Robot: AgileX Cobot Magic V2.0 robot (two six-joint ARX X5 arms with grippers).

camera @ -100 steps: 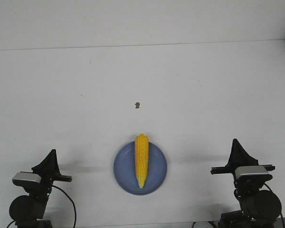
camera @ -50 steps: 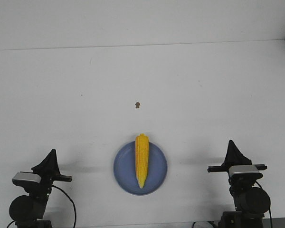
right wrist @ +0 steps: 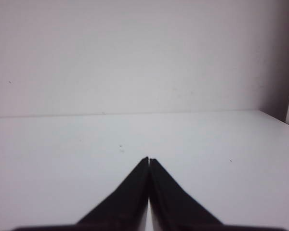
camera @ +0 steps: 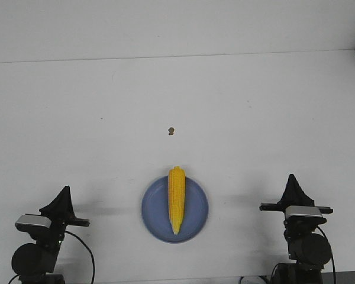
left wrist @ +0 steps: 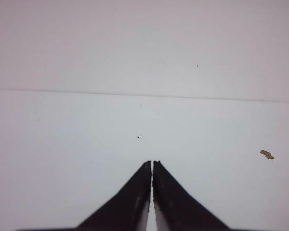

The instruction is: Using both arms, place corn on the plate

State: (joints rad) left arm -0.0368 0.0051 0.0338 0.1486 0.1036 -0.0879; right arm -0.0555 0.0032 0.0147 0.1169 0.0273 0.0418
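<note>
The yellow corn point(camera: 176, 198) lies lengthwise on the round blue plate point(camera: 154, 208) near the table's front edge, its blunt end just over the far rim and its tip pointing toward me. My left gripper point(camera: 64, 189) sits well to the plate's left, shut and holding nothing; the left wrist view shows its tips point(left wrist: 152, 162) closed over bare table. On the other side of the plate, my right gripper point(camera: 292, 177) is also shut and empty, its tips point(right wrist: 149, 159) meeting over bare white table in the right wrist view. Neither wrist view shows the corn or plate.
A small brown crumb point(camera: 171, 131) lies on the white table beyond the plate, also seen as a crumb point(left wrist: 267, 154) in the left wrist view. The table's far edge point(camera: 177, 57) meets a white wall.
The right arm has drawn back and settled lower at the front right. The left arm, corn and plate have not moved.
</note>
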